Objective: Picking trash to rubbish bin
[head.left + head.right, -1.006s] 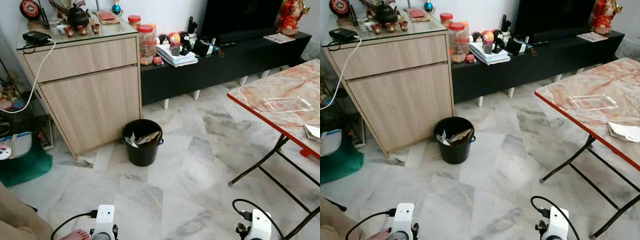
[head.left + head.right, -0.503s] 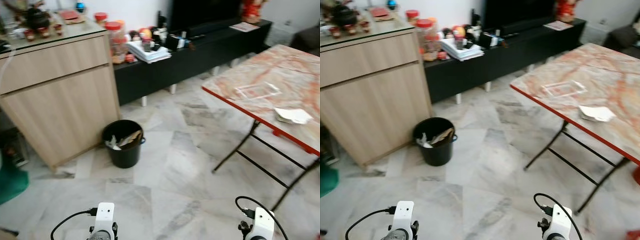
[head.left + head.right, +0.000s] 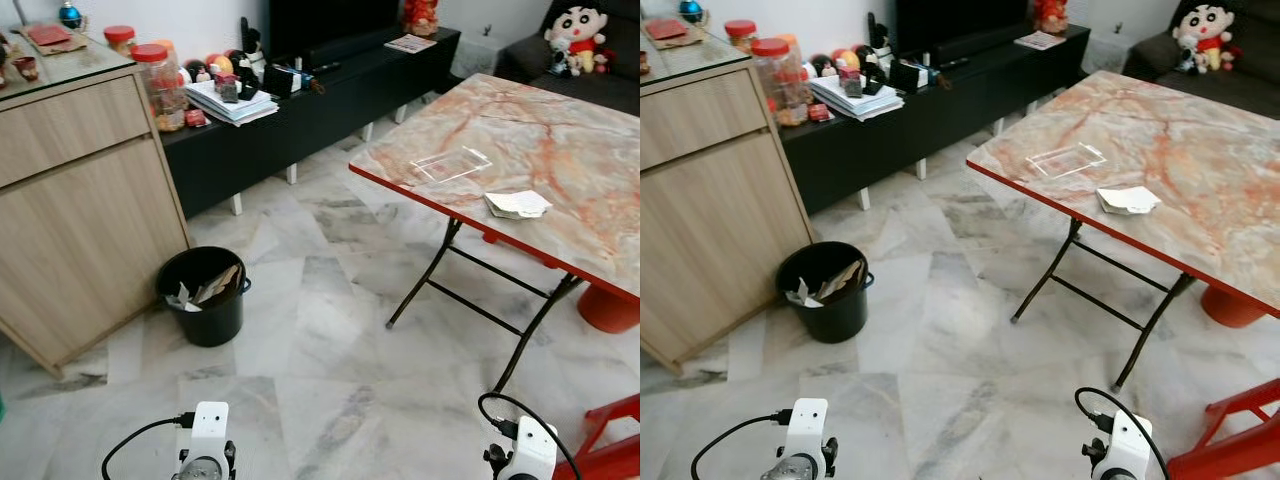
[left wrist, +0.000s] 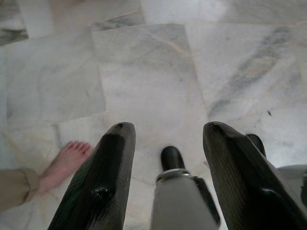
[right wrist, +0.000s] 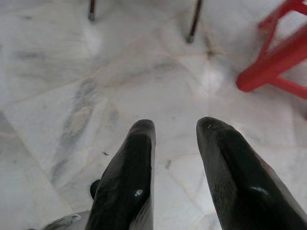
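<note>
Black rubbish bin (image 3: 203, 296) holding paper scraps stands on marble floor (image 3: 330, 370) beside wooden cabinet (image 3: 75, 200); crumpled white paper (image 3: 517, 204) lies on marble-top desk (image 3: 560, 150) near white tape rectangle (image 3: 451, 164); left gripper (image 4: 165, 143) and right gripper (image 5: 175, 143) hang low over floor, jaws apart, empty; a bare foot (image 4: 64, 163) nearby.

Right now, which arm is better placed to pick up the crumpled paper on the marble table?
Right, probably. The crumpled paper lies on the table to the robot's right; both pincers hang open and empty.

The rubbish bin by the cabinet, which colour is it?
Black rubbish bin; clearest in the left eye view.
</note>
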You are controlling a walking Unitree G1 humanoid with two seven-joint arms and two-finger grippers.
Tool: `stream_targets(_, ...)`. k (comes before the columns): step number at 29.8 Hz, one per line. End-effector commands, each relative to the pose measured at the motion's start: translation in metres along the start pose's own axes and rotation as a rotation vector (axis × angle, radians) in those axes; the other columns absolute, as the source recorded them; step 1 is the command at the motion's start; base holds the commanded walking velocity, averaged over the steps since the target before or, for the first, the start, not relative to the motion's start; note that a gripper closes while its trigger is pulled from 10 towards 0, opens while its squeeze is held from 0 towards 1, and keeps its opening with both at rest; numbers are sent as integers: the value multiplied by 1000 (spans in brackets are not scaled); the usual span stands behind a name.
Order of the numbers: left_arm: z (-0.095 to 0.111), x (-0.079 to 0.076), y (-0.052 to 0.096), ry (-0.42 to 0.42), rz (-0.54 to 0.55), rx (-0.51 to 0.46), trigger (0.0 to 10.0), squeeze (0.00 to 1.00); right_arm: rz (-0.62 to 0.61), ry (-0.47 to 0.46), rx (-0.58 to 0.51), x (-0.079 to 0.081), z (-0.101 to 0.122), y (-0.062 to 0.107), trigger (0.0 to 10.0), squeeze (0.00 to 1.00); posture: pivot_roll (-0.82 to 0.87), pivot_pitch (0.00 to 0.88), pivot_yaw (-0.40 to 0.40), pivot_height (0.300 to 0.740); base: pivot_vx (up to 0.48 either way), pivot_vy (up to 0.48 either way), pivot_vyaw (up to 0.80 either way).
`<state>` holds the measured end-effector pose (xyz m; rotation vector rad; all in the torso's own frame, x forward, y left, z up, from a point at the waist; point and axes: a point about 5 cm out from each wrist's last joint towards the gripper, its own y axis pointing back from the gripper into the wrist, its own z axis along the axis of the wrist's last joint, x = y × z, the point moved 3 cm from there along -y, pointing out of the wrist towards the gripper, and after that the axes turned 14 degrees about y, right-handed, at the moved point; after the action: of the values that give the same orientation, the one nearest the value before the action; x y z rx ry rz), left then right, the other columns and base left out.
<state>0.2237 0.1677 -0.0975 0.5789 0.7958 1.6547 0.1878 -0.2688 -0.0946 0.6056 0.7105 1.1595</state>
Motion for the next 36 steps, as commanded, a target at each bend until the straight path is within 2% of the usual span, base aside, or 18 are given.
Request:
stream_targets(1,-2,3,0,-11,7,12,10000,0,-22,-19,-4,-4,0,0,10000,0,-183,14,-54,740,0,0,-781)
stream_targets(30,-2,6,0,-17,2,8,10000,0,-17,-24,1,1,-4,1,10000,0,-171,34,-43,740,0,0,-781)
stream_targets(36,25,-11,-3,-15,-44,-79,10000,0,-10,-31,-36,4,5,0,10000,0,-162,29,-44,740,0,0,-258)
